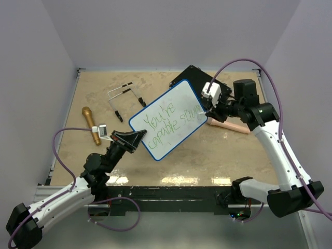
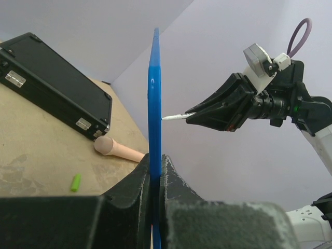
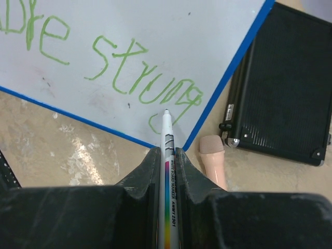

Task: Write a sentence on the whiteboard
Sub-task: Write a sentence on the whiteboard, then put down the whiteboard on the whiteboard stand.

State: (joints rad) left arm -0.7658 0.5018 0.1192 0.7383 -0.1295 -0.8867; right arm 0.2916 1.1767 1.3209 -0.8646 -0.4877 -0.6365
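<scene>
Near whiteboard (image 1: 179,98) corner, probably ending sentence (image 1: 166,123); clamps marker (image 3: 166,129) in right gripper (image 3: 166,153), pinches its rim in left gripper (image 2: 154,165); then needs light tip contact.

right gripper (image 3: 166,153): both dark fingers pressed against a marker from either side, at the bottom of the view.
marker (image 3: 165,129): white barrel with a rainbow stripe, tip over the lower corner of the whiteboard; contact cannot be told.
whiteboard (image 3: 155,31): white, thin blue rim, fills the upper left.
writing (image 3: 140,78): green, "strong" legible, with a small hook beneath it beside the tip.
case (image 3: 285,88): black, at right.
peach handle (image 3: 212,155): just beside the case's corner.
table (image 3: 62,140): tan, mottled.
</scene>
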